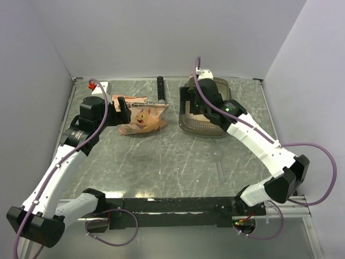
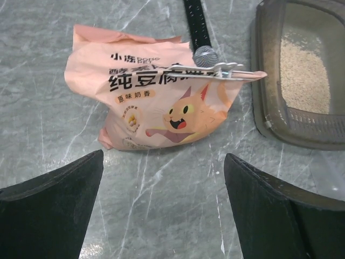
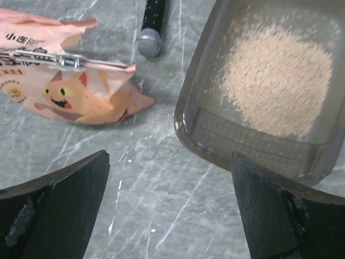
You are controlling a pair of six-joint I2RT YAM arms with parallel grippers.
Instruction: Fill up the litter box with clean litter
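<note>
Left gripper (image 2: 163, 172) and right gripper (image 3: 170, 172) wide, empty, clean litter (image 3: 277, 81) in litter box (image 3: 213, 137) clearest from right wrist

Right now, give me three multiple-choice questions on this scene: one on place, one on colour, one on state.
1. Where is the litter? A in the box; B in a bowl; C in a cup.
2. The pouch is: A blue; B orange-pink; C green.
3. The left gripper and right gripper are: A both open; B both shut; C gripping the pouch.
Answers: 1 A, granules heaped inside its walls. 2 B, both wrist views show it. 3 A, jaws wide apart, nothing between.
</note>
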